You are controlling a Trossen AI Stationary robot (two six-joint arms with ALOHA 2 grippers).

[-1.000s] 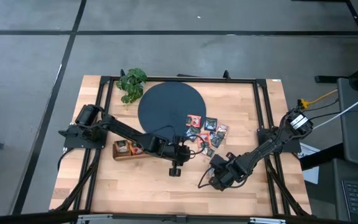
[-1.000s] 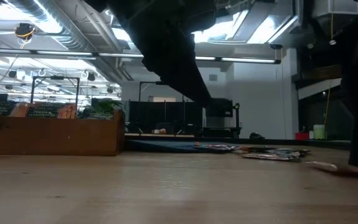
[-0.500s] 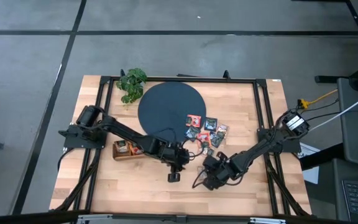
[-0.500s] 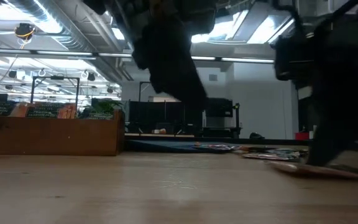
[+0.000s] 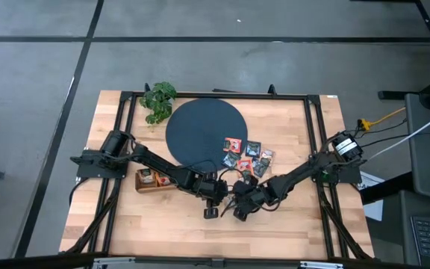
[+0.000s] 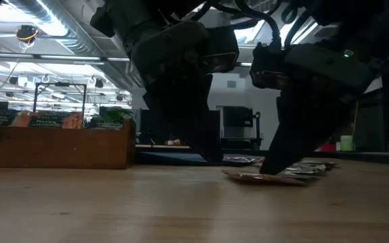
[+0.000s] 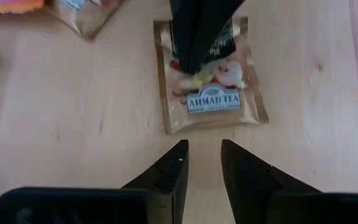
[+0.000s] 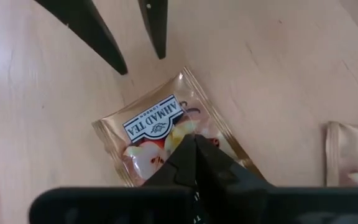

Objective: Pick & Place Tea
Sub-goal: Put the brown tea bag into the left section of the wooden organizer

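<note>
One tea sachet (image 7: 210,87), gold with a white label and a fruit picture, lies flat on the wooden table (image 5: 148,224) near its middle. My right gripper (image 8: 194,144) is shut, with its tips down on the sachet. My left gripper (image 7: 202,158) stands open just short of the sachet's label end, its fingers (image 8: 157,25) apart and touching nothing. More tea sachets (image 5: 248,155) lie in a loose pile at the right edge of the dark disc (image 5: 200,123). My right gripper presses its shut fingertips (image 6: 275,165) down on the picture half of the sachet's top face (image 8: 166,146), away from the label. The fingers slant down from the table's right side. The sachet (image 6: 265,177) lies flat on the table under them.
A brown wooden tray (image 5: 154,179) holding sachets stands left of my left arm. A leafy plant (image 5: 157,101) sits at the far left by the disc. Another sachet (image 8: 353,155) lies close beside the pressed one. Bare wood runs along the near edge.
My right gripper has gone toward the table's left, toward my left gripper, and dragged the sachet flat along the table with it. My left gripper has come down toward the table.
</note>
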